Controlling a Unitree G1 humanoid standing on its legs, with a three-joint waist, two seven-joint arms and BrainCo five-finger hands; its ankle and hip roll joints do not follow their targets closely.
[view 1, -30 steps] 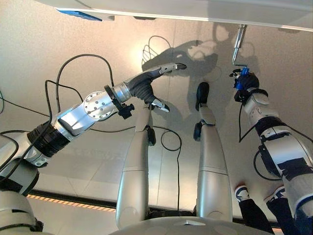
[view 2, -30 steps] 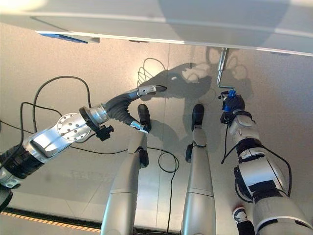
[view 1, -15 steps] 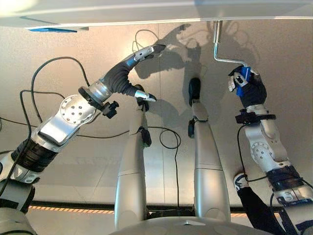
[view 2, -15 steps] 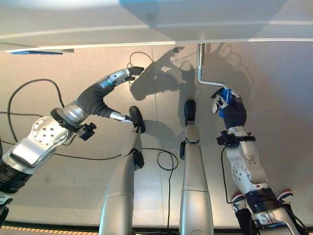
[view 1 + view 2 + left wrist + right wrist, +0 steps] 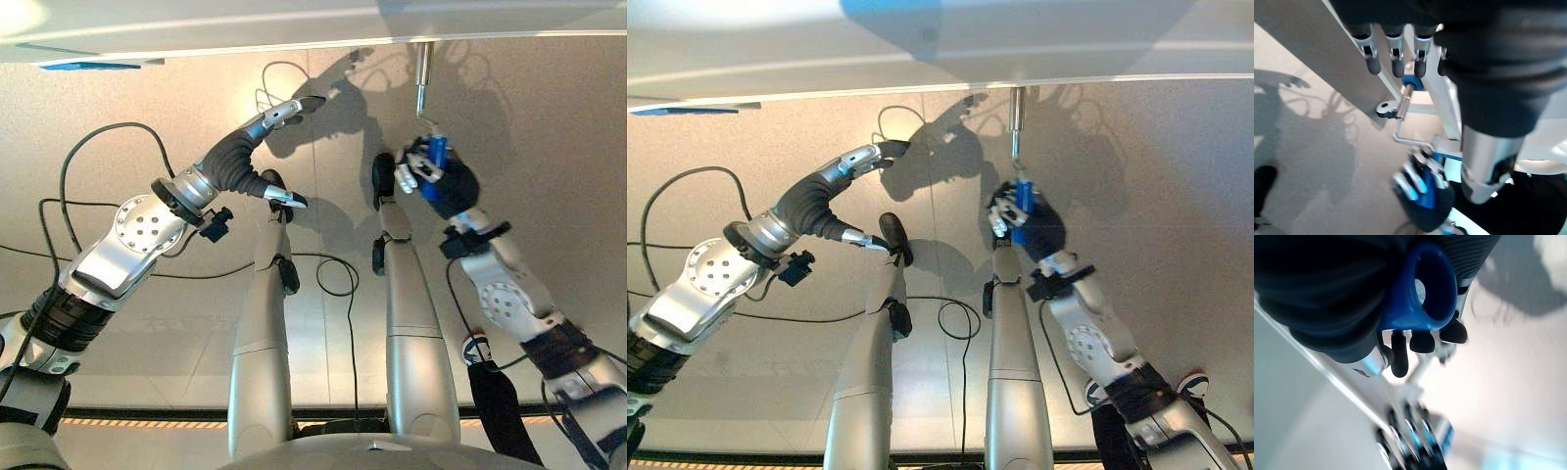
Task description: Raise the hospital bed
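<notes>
Swinging leftward since a moment ago, my right hand (image 5: 438, 176) grips the blue plastic handle (image 5: 437, 157) of the bent steel crank (image 5: 422, 78) under the white bed frame (image 5: 294, 24); my left hand (image 5: 284, 113) hovers open. Loosened fingers could slip off mid-turn.

Hospital bed (image 5: 294, 24) edge runs across the far side, floor (image 5: 549, 147) below it. Crank (image 5: 421, 83) hangs down from the bed edge, right of centre. Right hand (image 5: 431, 178) directly below the crank shaft, fingers curled round the crank handle (image 5: 437, 157). Left hand (image 5: 279, 132) well to the left, fingers straight, tips near the bed edge, touching nothing. A person's shoe (image 5: 476, 350) on the floor at near right.
</notes>
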